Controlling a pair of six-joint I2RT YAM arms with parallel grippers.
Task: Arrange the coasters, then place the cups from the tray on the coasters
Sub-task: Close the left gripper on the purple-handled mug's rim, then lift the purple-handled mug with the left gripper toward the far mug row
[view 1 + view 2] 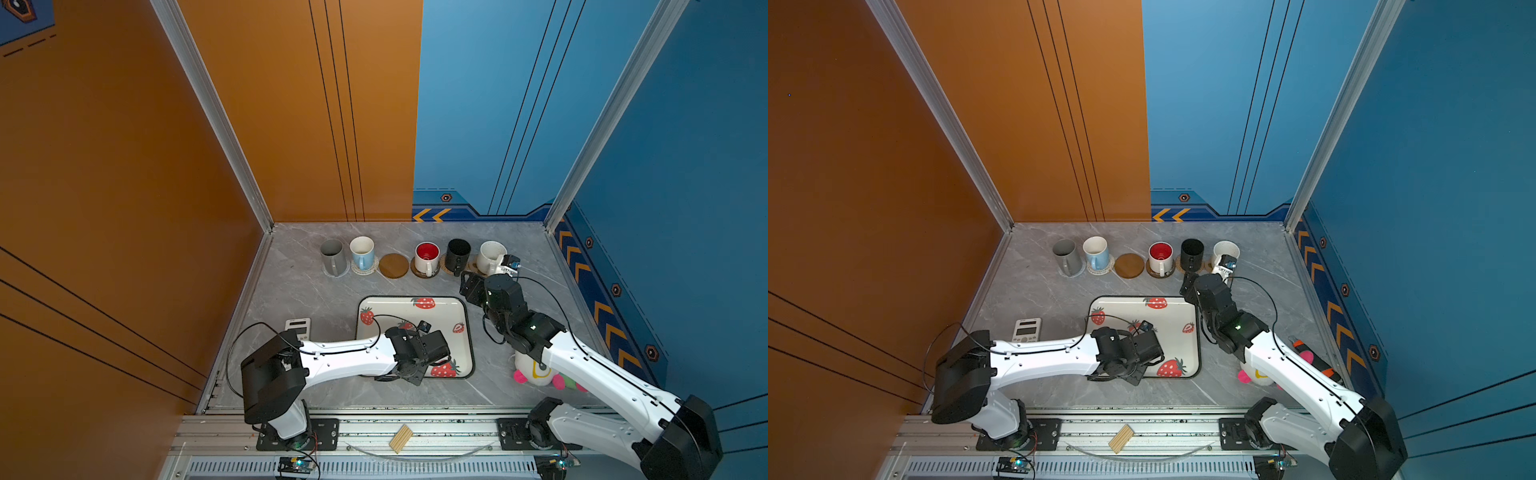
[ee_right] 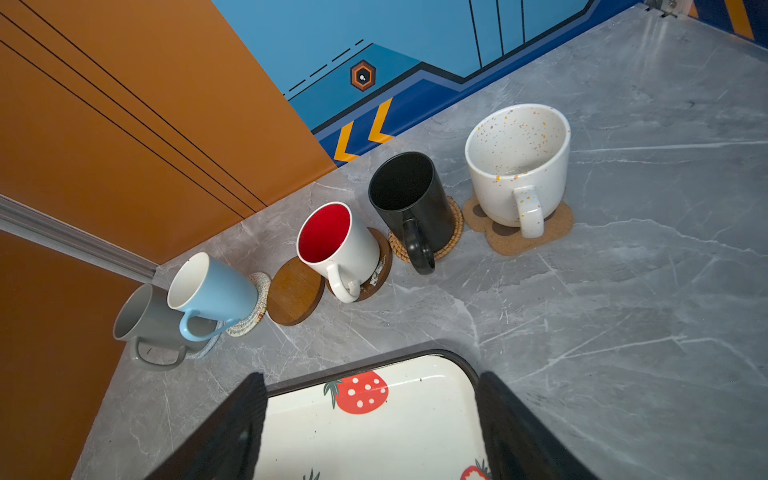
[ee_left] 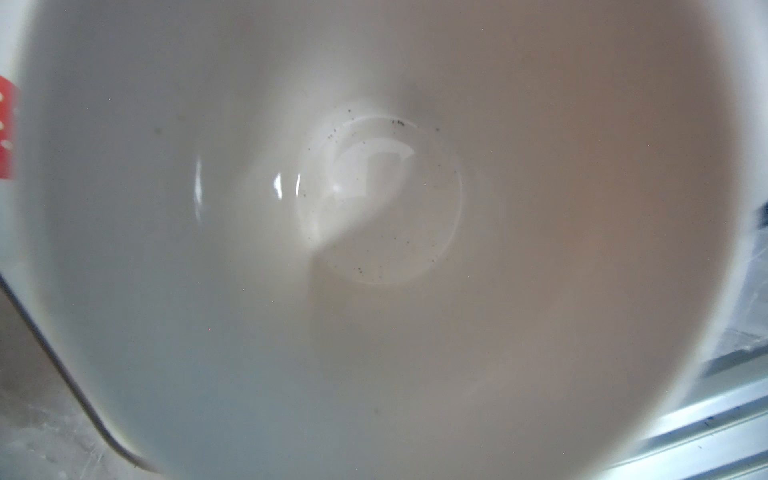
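Right fingers point(image 2: 232, 432) wide apart, holding nothing; tray point(image 2: 374, 440) below; left fingers hidden, grip unclear, empty white cup point(image 3: 374, 291) underneath, in tray.

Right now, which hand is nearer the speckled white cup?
Right. The right hand hangs open in front of the speckled white cup, above the far edge of the tray; the left hand is farther, over its near edge.
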